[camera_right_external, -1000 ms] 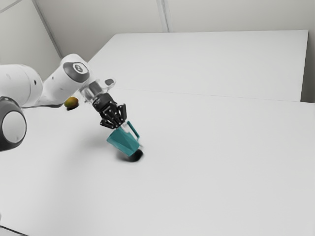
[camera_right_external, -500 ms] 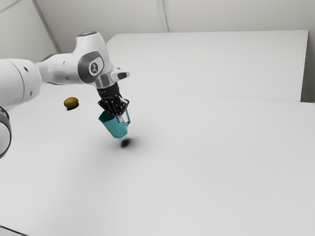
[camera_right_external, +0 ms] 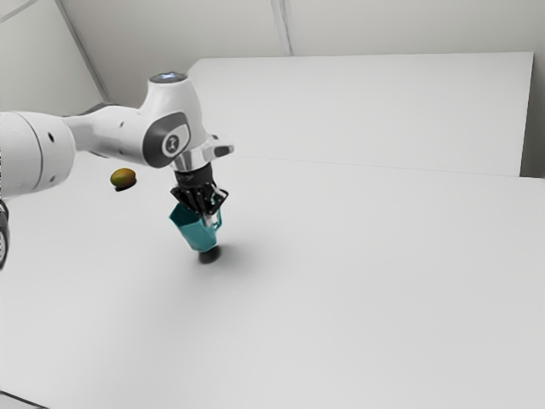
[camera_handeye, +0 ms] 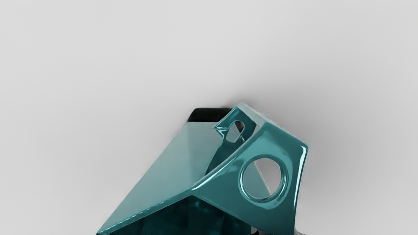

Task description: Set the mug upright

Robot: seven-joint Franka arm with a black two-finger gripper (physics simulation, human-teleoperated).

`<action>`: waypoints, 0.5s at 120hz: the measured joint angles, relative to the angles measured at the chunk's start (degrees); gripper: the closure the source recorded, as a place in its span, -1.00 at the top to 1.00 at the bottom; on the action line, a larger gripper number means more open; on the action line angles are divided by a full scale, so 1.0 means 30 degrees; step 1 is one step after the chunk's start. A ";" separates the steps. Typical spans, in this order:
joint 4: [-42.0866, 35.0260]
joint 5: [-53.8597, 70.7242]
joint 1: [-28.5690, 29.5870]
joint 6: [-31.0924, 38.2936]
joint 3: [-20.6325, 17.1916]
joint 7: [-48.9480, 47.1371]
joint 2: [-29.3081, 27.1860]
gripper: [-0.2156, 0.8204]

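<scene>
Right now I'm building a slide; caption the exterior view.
Franka gripper holding a faceted teal mug tilted over a white table.

Plain indoor room, exact kind unclear: pale grey walls (camera_right_external: 409, 25) meeting in corner, white tabletop (camera_right_external: 358, 298)

Has a smooth white arm (camera_right_external: 98, 132) with fat, round parts and small dark dots (camera_right_external: 51, 137). Wears a dark gray patch (camera_right_external: 156, 145) with a round badge (camera_right_external: 172, 144) on it. Has a dark, round cap (camera_right_external: 168, 77) with a bit of blue. Ends in a black gripper (camera_right_external: 208, 215), bumpy and full of corners.
</scene>
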 joint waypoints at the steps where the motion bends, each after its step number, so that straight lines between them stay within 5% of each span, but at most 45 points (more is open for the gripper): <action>1: -0.0023 0.0007 -0.0002 0.0038 0.0003 -0.0040 0.0044 -0.93; 48: -0.0143 0.0152 0.0089 0.1144 0.0024 -0.1416 0.1398 -0.93; 60: -0.0126 0.0134 0.0112 0.1116 0.0025 -0.1581 0.1248 -0.49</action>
